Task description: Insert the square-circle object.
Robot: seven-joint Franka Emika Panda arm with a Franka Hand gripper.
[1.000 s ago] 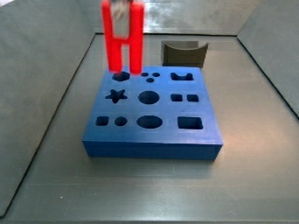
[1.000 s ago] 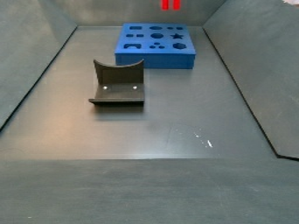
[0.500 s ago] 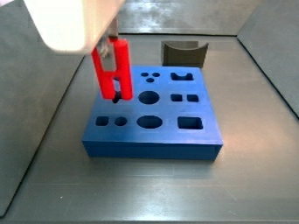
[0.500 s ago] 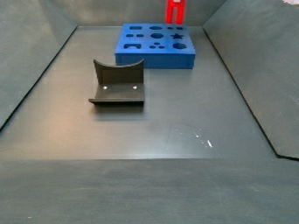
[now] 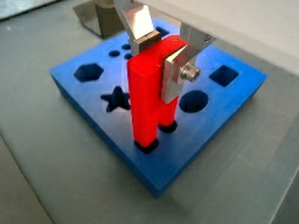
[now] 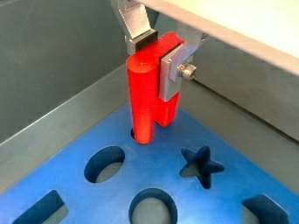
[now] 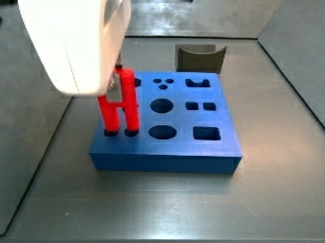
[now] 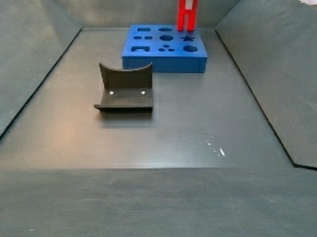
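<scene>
As silver-fingered gripper (image 5: 162, 54) clamps the red two-pronged square-circle object (image 5: 149, 105), its prongs hover just above holes of the blue shaped-hole board (image 5: 100, 140)
Directly below the fingers, insertion looks not yet begun; full seating and release seemingly remain; the dark L-shaped fixture (image 8: 124, 88) stands well apart.

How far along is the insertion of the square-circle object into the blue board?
Done: the red square-circle object stands at the blue board, away from the fixture. In hand: the gripper is shut on it, prong tips just above two holes. Left: probably pushing it down and releasing.
</scene>
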